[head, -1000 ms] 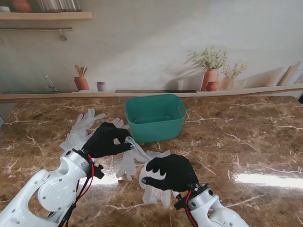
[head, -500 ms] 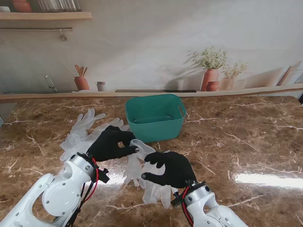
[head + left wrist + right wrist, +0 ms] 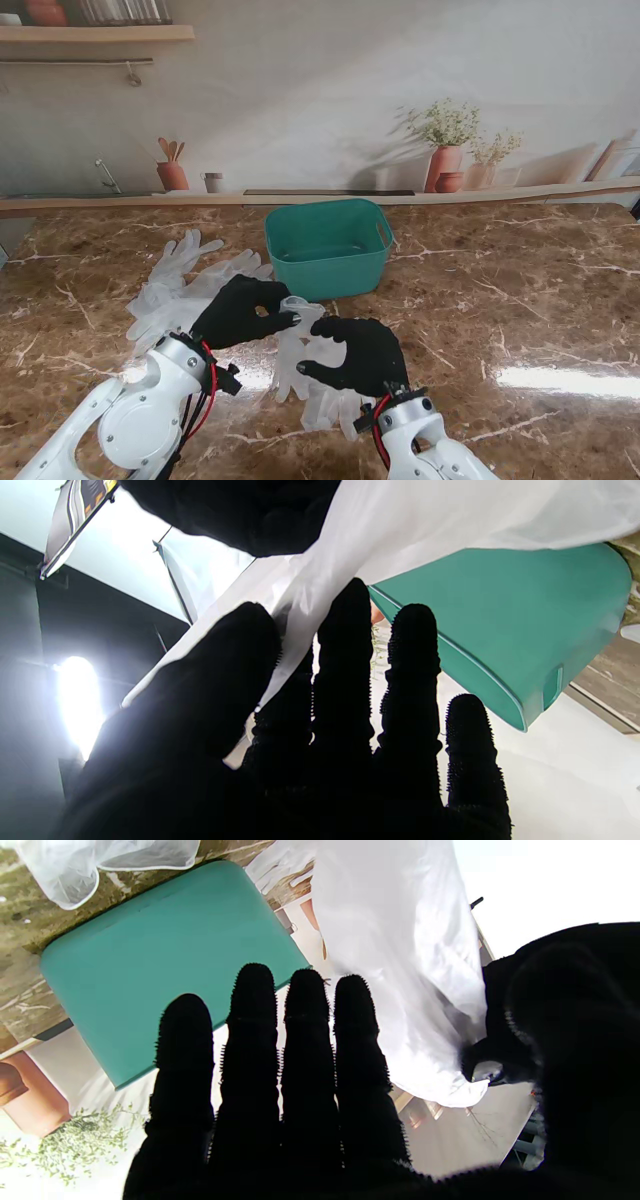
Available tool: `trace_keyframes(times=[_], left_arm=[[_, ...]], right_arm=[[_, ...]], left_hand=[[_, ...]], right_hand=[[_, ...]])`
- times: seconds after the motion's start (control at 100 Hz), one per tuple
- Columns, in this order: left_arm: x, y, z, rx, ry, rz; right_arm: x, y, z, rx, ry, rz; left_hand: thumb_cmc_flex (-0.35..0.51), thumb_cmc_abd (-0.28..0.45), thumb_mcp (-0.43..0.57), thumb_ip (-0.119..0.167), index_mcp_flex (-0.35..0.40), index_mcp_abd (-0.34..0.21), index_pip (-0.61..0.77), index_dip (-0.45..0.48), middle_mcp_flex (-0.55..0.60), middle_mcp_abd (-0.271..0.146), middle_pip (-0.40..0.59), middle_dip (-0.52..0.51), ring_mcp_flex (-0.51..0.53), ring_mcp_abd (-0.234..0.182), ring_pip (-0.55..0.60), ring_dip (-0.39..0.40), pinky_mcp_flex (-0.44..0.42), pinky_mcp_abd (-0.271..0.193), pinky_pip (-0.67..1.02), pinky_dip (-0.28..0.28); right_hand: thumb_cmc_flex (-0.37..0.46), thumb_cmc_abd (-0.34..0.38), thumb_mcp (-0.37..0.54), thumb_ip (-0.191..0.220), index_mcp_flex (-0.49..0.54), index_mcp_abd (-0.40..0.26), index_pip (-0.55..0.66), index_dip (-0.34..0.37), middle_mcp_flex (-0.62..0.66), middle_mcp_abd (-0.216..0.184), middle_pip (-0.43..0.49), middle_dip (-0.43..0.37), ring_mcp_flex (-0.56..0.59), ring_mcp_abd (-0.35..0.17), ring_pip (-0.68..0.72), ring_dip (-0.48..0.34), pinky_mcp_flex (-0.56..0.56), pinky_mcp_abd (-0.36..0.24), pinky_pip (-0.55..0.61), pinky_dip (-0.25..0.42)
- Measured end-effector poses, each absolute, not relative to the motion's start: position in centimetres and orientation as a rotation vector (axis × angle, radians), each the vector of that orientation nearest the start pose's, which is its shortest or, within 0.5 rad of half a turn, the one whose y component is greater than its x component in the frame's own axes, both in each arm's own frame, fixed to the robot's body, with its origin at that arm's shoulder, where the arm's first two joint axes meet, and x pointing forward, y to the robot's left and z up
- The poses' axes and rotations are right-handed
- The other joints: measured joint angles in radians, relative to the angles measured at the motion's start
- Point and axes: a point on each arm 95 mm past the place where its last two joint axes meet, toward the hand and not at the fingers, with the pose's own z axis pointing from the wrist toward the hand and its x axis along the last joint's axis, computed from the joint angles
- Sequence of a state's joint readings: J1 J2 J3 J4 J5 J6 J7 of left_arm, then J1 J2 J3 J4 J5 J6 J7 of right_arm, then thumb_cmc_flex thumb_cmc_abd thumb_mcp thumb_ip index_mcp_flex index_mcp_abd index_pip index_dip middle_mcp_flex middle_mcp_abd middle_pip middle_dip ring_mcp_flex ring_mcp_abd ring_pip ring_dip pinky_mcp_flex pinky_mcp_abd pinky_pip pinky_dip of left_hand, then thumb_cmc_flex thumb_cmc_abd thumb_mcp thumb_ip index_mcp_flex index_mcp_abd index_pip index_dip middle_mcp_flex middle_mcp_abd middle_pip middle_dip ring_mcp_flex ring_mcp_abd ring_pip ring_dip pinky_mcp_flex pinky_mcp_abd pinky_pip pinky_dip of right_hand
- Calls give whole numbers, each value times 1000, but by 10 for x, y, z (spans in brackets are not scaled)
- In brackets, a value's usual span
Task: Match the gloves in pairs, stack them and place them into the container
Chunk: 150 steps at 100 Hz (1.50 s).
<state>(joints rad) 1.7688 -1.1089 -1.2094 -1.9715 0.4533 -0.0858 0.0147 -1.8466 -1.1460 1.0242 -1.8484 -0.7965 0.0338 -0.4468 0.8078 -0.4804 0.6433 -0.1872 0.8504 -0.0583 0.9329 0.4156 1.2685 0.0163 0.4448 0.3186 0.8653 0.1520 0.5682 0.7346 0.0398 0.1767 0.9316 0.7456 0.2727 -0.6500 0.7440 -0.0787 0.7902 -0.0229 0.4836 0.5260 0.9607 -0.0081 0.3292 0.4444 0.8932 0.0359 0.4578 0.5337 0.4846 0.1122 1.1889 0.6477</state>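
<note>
No readable text, labels, brands or numbers anywhere, a card-like object (image 3: 80,510) at the left wrist view's edge bears markings too blurred to read

Our right hand (image 3: 280,1080): four fingers (image 3: 250,1040) straight, side by side, nothing between them. Beyond fingertips: teal container (image 3: 150,970) on marble table (image 3: 20,1005). White glove (image 3: 400,970) hangs beside our fingers, pinched at upper edge by left hand (image 3: 560,1040). More gloves (image 3: 75,870) on table near container.
</note>
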Motion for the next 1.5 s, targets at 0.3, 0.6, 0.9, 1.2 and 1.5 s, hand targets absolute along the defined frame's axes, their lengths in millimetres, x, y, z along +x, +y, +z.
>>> trace_keyframes(times=[0.3, 0.6, 0.9, 1.2, 1.5], left_arm=[[317, -76, -259, -1573, 995, -2194], [306, -93, -262, -1624, 902, -2238], [298, -100, -265, -1816, 778, -2289], [296, -102, -268, -1830, 793, -2347], [301, -84, -266, -1744, 1037, -2430]], right_arm=[[275, 105, -331, 1367, 1013, 1945], [273, 115, -334, 1342, 959, 1954], [272, 120, -332, 1321, 816, 1982], [276, 118, -328, 1350, 741, 2048], [281, 102, -323, 1346, 709, 2159]], left_hand=[[0, 0, 20, -3, -50, 2, 37, 34, 0, 1, 13, -10, 0, 0, 0, 0, 0, 1, 14, 0], [-8, 4, 30, -3, -60, 2, 50, 54, -3, 13, 14, -20, -4, 0, 0, 0, -11, 1, 14, 0], [-6, 13, 30, -7, -85, 3, 52, 64, -14, 17, 15, -20, -14, 0, 0, -2, -13, -8, 14, 0], [5, 21, -35, -7, -110, 7, -18, 0, -94, 19, -11, -33, -101, 0, -25, -35, -64, -43, 10, 0], [-124, 49, 11, 59, -174, 62, -421, -97, -446, 41, -107, -45, -372, -18, -225, -105, -98, -84, -272, 0]], right_hand=[[-24, 0, 10, 0, -67, 14, -70, 22, -95, 0, -10, 0, -93, -11, -23, -17, -73, -18, -67, 0], [-24, 0, 10, 0, -86, 4, -44, 91, -133, -12, 75, 14, -138, -22, 6, -18, -124, -27, -127, 1], [182, 50, -129, 1, 2, -52, 65, 152, -29, -36, 174, 70, -101, -41, 165, 24, -83, -28, -75, 65], [241, 0, 369, -103, 84, -176, 438, 108, 184, -73, 278, 307, 44, -62, 404, 148, 27, -36, 95, 112], [227, -18, 420, -126, 95, -173, 404, 263, 186, -83, 338, 395, 52, -72, 479, 208, 37, -39, 129, 113]])
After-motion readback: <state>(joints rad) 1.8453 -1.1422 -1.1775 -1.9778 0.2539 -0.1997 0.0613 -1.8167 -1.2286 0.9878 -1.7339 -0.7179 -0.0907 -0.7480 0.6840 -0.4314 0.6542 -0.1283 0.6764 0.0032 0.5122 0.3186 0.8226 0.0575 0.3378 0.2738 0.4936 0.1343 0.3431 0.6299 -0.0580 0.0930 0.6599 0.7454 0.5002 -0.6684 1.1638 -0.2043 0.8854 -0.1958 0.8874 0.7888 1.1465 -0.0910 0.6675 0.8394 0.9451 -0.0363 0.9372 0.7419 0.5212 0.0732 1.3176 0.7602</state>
